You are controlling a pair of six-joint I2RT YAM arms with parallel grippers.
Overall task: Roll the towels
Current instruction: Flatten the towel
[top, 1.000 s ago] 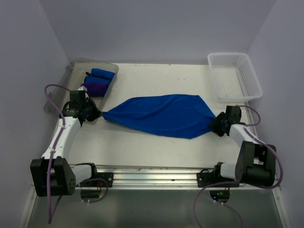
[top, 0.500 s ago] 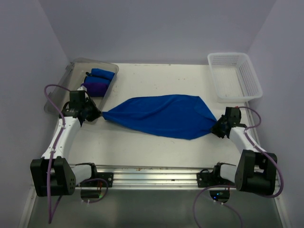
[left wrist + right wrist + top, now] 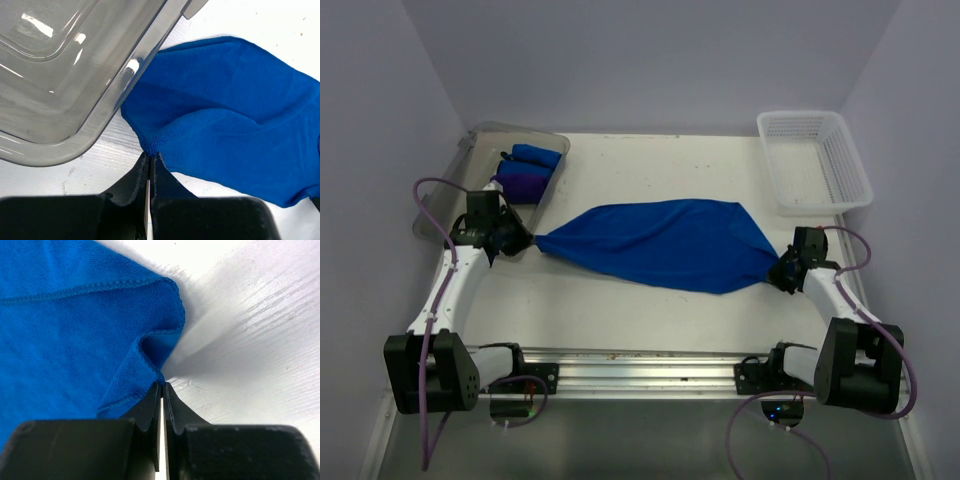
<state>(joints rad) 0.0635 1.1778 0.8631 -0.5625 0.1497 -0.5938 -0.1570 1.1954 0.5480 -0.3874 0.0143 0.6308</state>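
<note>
A royal blue towel point(image 3: 665, 243) lies spread across the middle of the table, pulled to a point at each end. My left gripper point(image 3: 527, 243) is shut on its left corner, right beside the tray. In the left wrist view the towel point(image 3: 235, 110) bunches into the closed tips of the left gripper point(image 3: 150, 156). My right gripper point(image 3: 778, 273) is shut on the right corner. The right wrist view shows a hemmed fold of the towel point(image 3: 75, 340) pinched at the tips of the right gripper point(image 3: 162, 384). Two rolled blue towels point(image 3: 535, 156) and a rolled purple one point(image 3: 523, 184) lie in the tray.
The clear grey tray point(image 3: 480, 140) stands at the back left, its corner point(image 3: 75, 100) close to my left fingers. A white mesh basket point(image 3: 815, 160) sits at the back right. Purple walls close in the table on three sides.
The right gripper has closed on the towel's right corner and its wrist has shifted slightly toward the right edge. The left arm and the towel have stayed still.
</note>
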